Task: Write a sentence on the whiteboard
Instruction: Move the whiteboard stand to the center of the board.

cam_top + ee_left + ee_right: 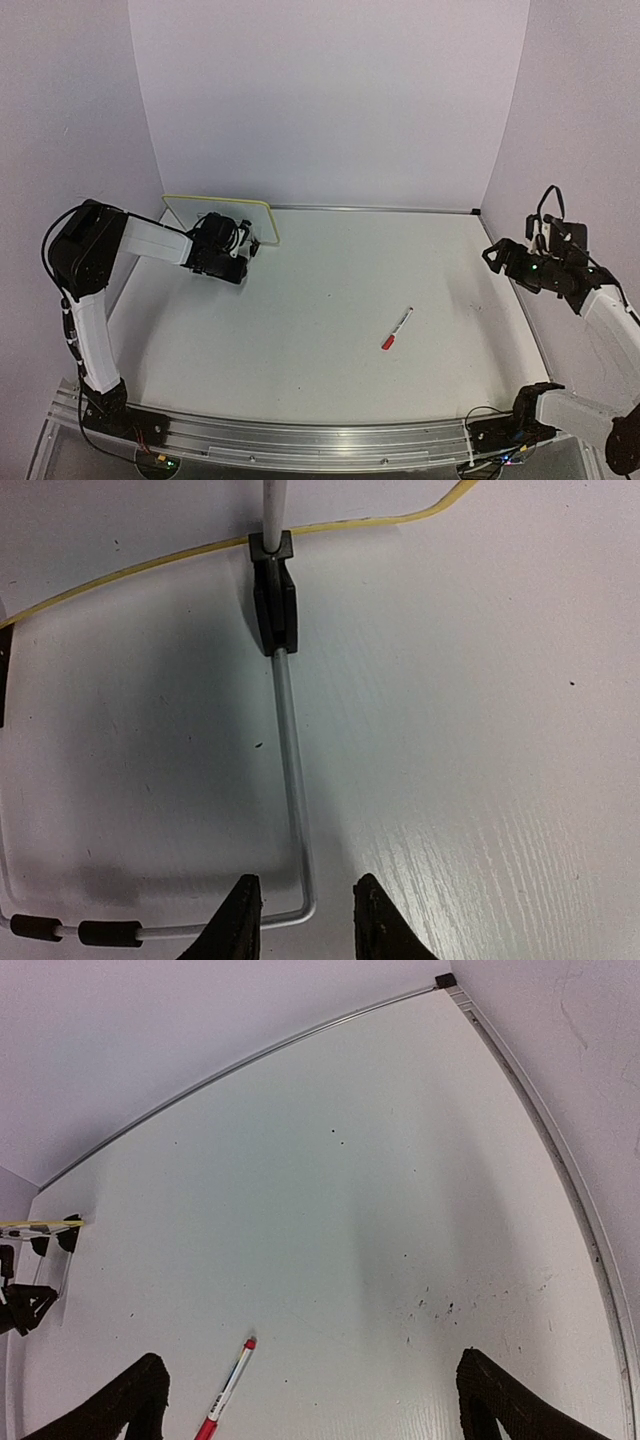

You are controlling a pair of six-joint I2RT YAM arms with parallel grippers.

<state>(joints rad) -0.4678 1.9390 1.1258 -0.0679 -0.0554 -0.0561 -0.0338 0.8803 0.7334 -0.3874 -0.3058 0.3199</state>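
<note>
The whiteboard [232, 212] stands at the back left of the table, its pale yellow rim [150, 566] held in a black clip foot [273, 600]. No sentence shows on it from these angles. My left gripper [243, 250] sits low by the board. In the left wrist view the left gripper [305, 908] straddles the bent corner of the wire stand [291, 780], with a gap on each side of the wire. My right gripper [492, 255] hovers at the right edge, wide open and empty [312, 1392]. The board's rim [40, 1225] shows far left in the right wrist view.
A red-capped marker [397, 328] lies loose on the table right of centre, also seen as the marker [228, 1390] near the right gripper's left finger. White walls close in the table at the back and on both sides.
</note>
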